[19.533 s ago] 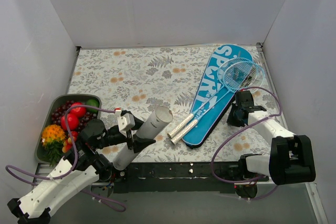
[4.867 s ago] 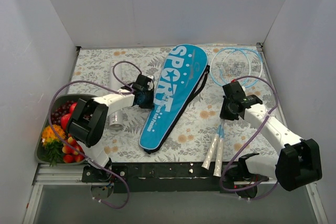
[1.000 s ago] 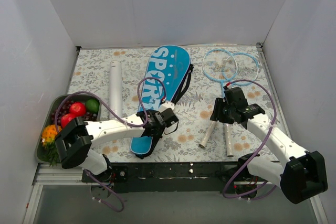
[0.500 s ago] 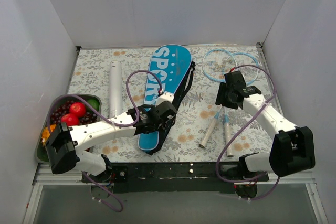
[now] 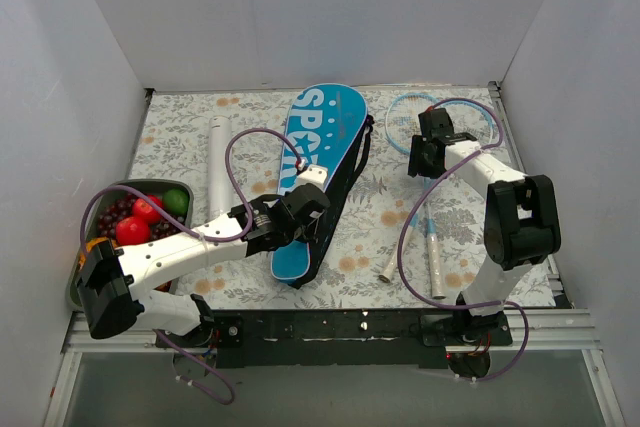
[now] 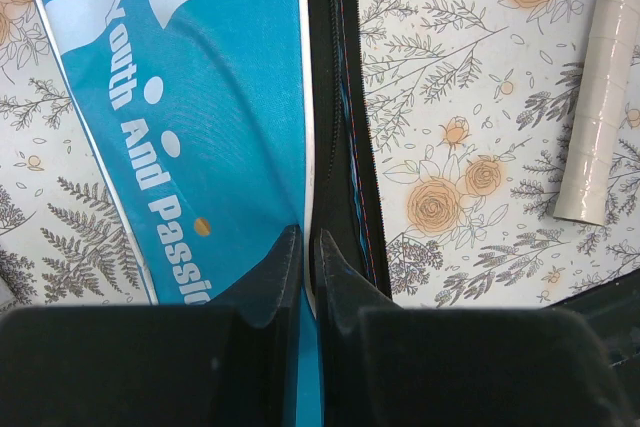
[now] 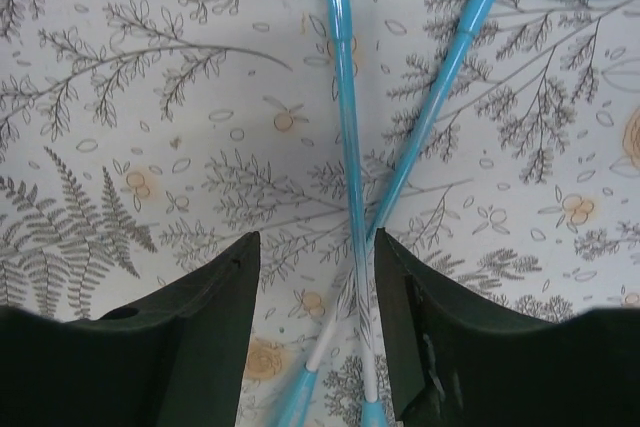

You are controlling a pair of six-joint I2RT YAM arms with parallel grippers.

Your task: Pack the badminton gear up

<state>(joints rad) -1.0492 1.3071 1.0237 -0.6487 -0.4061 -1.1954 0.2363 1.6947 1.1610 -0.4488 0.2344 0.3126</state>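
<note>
The blue cover lies lengthwise down the middle of the top view, lettered side up; the left gripper is raised over its lower half, jaws nearly together and nipping the white piping beside the dark zip seam, so it is clenched on the cover's edge. That reads as the opening step: getting the cover's mouth apart before anything goes in; nothing is packed yet.

The two rackets lie at the right of the top view, heads toward the upper right corner and handles toward the bottom edge, shafts crossing partway down. The right gripper is spread wide and straddles that crossing; whether its pads touch the shafts I cannot tell.

Next, I judge, the left gripper must hold up or peel the pinched edge without dragging the whole cover, while the right closes on a shaft; at the crossing it may catch both, which could serve or could twist them.

The white tube lies just left of the cover, apart from it; I see no shuttlecocks. A tray of fruit sits at the lower left, off the route. One handle lies close to the cover's lower right edge; the left arm's cable loops over the cover.
</note>
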